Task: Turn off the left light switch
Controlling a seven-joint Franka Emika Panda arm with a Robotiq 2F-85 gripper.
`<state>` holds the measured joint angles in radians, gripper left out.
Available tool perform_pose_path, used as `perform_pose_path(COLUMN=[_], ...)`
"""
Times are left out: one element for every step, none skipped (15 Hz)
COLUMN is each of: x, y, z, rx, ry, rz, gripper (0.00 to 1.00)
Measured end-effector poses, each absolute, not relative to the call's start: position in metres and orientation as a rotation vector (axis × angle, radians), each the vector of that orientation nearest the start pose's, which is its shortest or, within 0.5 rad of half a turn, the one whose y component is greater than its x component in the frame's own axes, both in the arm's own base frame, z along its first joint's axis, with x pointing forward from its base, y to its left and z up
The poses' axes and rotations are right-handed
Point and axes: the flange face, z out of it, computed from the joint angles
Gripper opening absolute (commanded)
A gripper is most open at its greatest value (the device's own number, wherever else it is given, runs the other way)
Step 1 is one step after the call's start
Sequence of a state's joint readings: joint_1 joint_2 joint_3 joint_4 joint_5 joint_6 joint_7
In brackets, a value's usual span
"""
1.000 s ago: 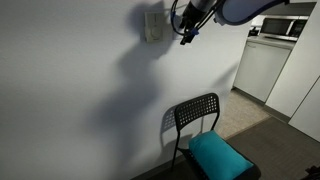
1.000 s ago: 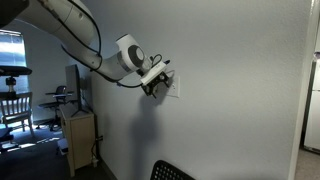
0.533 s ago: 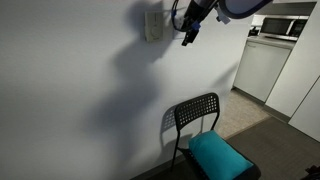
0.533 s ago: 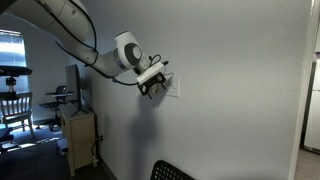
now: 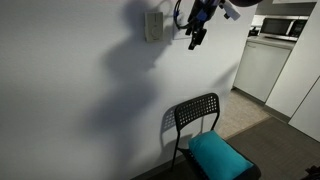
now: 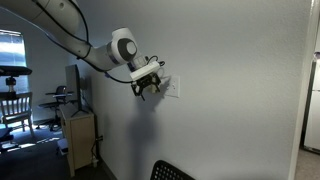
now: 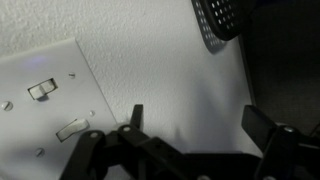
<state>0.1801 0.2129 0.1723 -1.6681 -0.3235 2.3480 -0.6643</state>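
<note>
Gripper [image 7: 195,118]: jaws spread wide, nothing between them but bare wall. In wrist view, left light switch [image 7: 72,128] sat picture-left of nearer finger [image 7: 136,112], outside jaw gap, on white wall plate [image 7: 60,65]. Toggle's long axis pointed roughly toward fingers. In an exterior view, gripper [image 5: 195,36] hung beside plate, apparently clear of it. Judgement: sideways shift toward plate needed before any flick.

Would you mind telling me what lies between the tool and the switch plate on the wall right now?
Only bare white wall. In the wrist view, the tool sits beside the switch plate with nothing else between them.
</note>
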Motion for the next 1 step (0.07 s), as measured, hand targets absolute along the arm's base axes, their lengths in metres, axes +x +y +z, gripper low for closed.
perform_pose_path(x=[0.6283], y=[0.2156], z=[0.5328], rx=[-2.807], ry=[-1.875], rz=[-0.727], gripper=[1.00])
